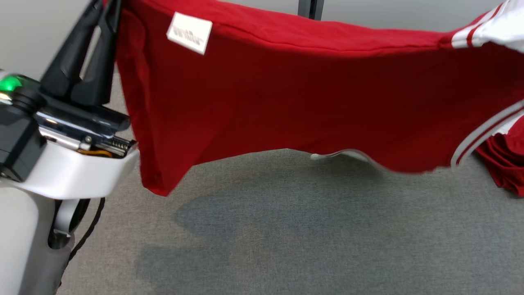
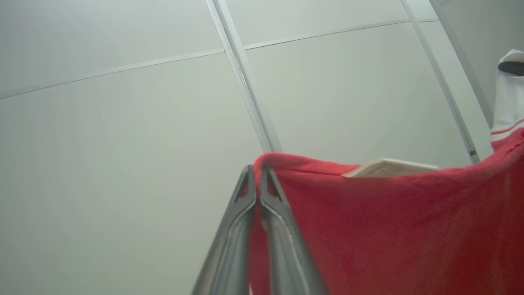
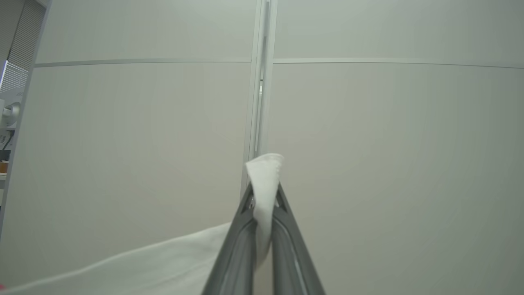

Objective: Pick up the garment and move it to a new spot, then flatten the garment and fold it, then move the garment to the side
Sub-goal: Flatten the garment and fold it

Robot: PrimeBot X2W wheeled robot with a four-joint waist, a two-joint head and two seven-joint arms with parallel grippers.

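Observation:
The garment (image 1: pixel 286 94) is a red shirt with white, red-striped sleeves, held up and stretched wide above the grey surface. Its lower hem hangs free. A white label (image 1: pixel 189 32) sits near its top edge. My left gripper (image 1: pixel 104 14) at the upper left is shut on the red top corner, and the left wrist view has the closed fingers (image 2: pixel 257 174) pinching the red cloth (image 2: pixel 389 229). My right gripper (image 3: pixel 265 192) is shut on a white piece of the garment (image 3: pixel 265 170), which sticks out past the fingertips.
Grey carpet-like surface (image 1: pixel 286 233) lies below the hanging cloth, carrying its shadow. A bunch of red cloth (image 1: pixel 505 164) hangs low at the right edge. A dark post (image 1: pixel 311 8) stands at the top behind the garment. Pale panel walls (image 3: pixel 123 143) lie behind.

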